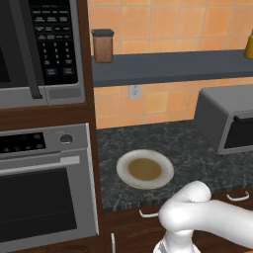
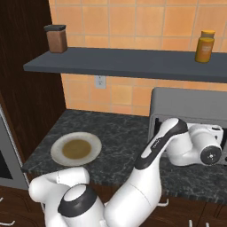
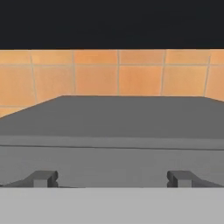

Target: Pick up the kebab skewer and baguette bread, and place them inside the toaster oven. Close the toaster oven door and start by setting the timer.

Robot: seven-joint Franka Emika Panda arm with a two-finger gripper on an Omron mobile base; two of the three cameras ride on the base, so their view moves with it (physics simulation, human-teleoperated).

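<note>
The toaster oven [image 1: 228, 117] sat at the right edge of the left base view, on the dark speckled bench [image 1: 188, 143], its grey rounded top and the left end of its dark glass door [image 1: 239, 134] showing. In the right base view the toaster oven [image 2: 186, 103] stood at the centre right against the orange tiled wall, and the arm's white forearm and wrist crossed in front of its face, hiding most of the door. In the hand view the oven's grey top [image 3: 118, 118] spread across the middle of the frame, with orange tiles above it. The gripper [image 3: 112, 178] showed as two dark finger tips [image 3: 43, 178] low in that view, set wide apart, so the jaws stood apart with nothing between them.

A white plate [image 1: 145, 169] with a brownish centre lay on the bench at the lower middle of the left base view, well apart from the toaster oven. A dark shelf [image 2: 133, 62] ran across the wall above, carrying a brown jar [image 2: 56, 38] at the upper left and a yellow bottle [image 2: 204, 46] at the upper right of the right base view. A microwave [image 1: 39, 49] and a built-in steel oven [image 1: 47, 188] filled the left side of the left base view.
</note>
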